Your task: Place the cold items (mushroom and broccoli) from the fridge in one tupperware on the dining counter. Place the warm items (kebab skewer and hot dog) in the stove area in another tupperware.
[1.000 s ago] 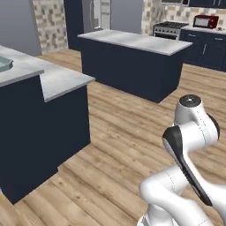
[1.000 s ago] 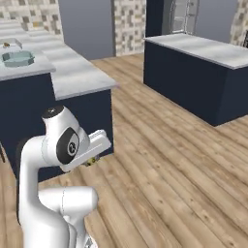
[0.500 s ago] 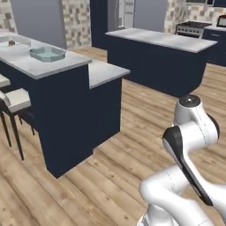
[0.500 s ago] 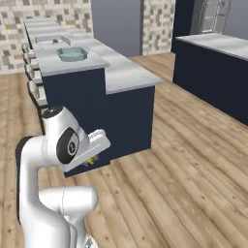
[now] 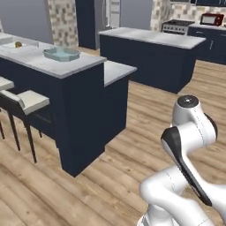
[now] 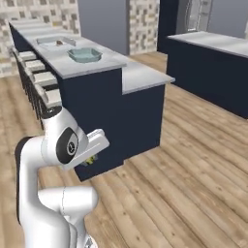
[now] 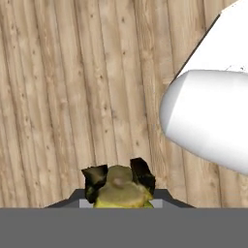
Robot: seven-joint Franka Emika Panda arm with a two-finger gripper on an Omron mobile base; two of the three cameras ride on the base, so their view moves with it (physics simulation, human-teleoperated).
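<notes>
Two dark fingertips [image 7: 140,170] pinching a yellow-green, lumpy item, apparently the broccoli [image 7: 121,193], at the bottom of the hand view; jaws nearly closed, gripping it on both sides. Hanging over bare wooden floor [image 7: 72,97]. Sitting on the grey table [image 6: 116,65], near its end: a clear bluish tupperware [image 6: 85,54]. Lying farther back along the same table: a second shallow container [image 6: 55,40] with a small brown thing inside, too small to identify. Lining up along the table's side: white-seated stools [image 5: 26,100]. Standing well apart across the floor: a second dark island [image 5: 150,37]. Peeking out as a yellow-green speck beneath the arm in the right base view: the held item again.
</notes>
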